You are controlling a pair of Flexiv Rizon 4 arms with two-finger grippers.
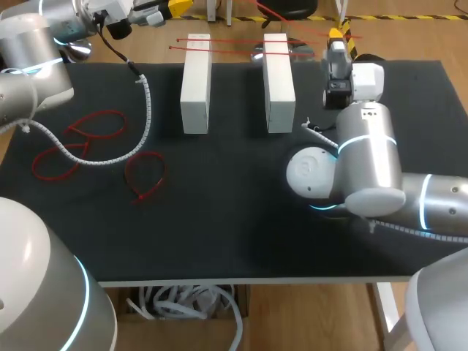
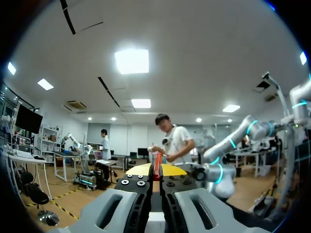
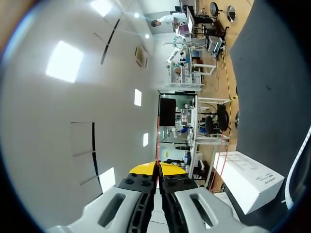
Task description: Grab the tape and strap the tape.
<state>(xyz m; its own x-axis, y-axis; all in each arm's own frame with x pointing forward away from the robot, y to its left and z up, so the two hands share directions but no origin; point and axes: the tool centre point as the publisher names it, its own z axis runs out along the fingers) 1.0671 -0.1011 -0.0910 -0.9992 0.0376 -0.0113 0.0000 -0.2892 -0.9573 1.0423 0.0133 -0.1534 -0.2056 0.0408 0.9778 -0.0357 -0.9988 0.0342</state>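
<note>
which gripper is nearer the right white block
Right. The right gripper sits beside the far end of the right white block; the left gripper is up and to the left of the left white block.

Tape loops (image 1: pixel 110 112) left of two side-by-side boxes (image 1: pixel 195 88) on table (image 1: pixel 219 219)

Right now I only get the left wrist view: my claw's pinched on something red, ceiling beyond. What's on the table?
Observer: Two white boxes stand side by side on the black mat, with thin red straps laid across their far ends.
Operator: And the right claw?
Observer: It is shut on a thin red strap that runs straight out ahead of it.
Operator: Any spares?
Observer: Several red loops lie loose on the mat's left side.
</note>
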